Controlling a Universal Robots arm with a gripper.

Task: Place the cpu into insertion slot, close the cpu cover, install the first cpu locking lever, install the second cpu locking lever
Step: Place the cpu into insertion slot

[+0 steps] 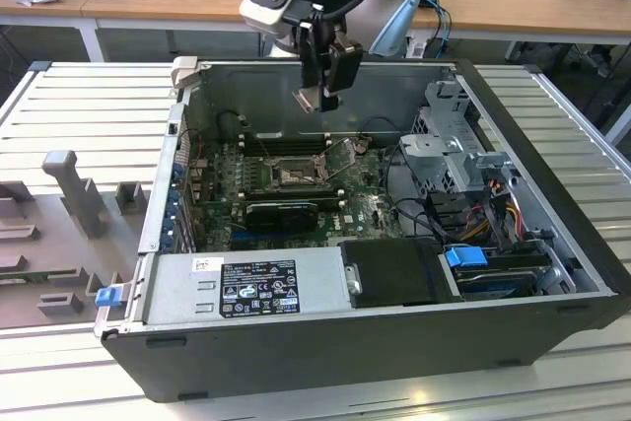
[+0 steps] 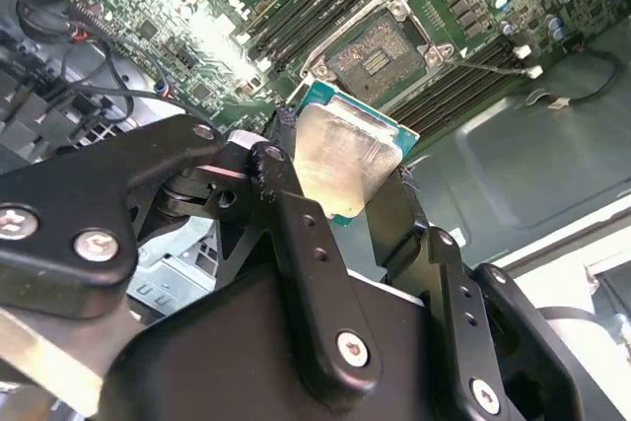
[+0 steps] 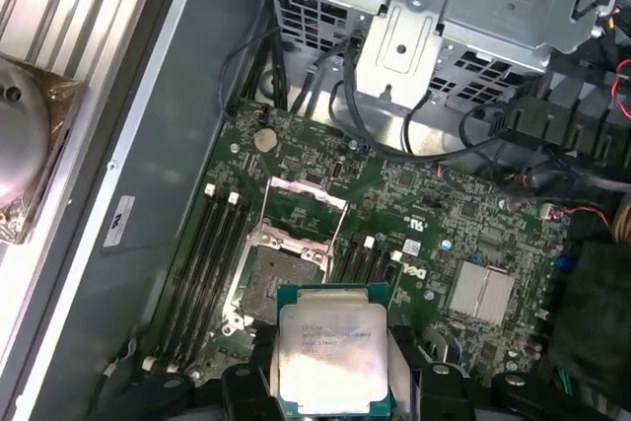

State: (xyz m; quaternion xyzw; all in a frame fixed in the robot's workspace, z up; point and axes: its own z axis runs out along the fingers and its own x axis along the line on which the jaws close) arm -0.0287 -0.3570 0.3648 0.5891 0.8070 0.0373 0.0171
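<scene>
- While gripping the cpu (image 1: 308, 99) (image 2: 345, 160) (image 3: 333, 347) by two opposite edges, holds the tool (image 1: 322, 99) at upper centre of the exterior view, above the open computer case (image 1: 394, 342).
- Keeps the chip pinched clear of the green motherboard (image 1: 365, 209), silver-grey top turned toward both wrist cameras.
- Hovers near but apart from the insertion slot (image 1: 294, 175) (image 2: 380, 51) (image 3: 279, 278), seen at mid-frame in the exterior view with its dark centre bare.
- Shows the cpu cover (image 3: 306, 191) swung up and open at one edge of the socket in the first wrist view.
- Flanks the socket with long black memory slots (image 3: 212, 253) on two sides.
- Sets the case on a grey slatted table (image 1: 59, 105), with power supply (image 1: 246, 288) at lower centre and drive cage (image 1: 454, 135) toward the exterior view's right.
</scene>
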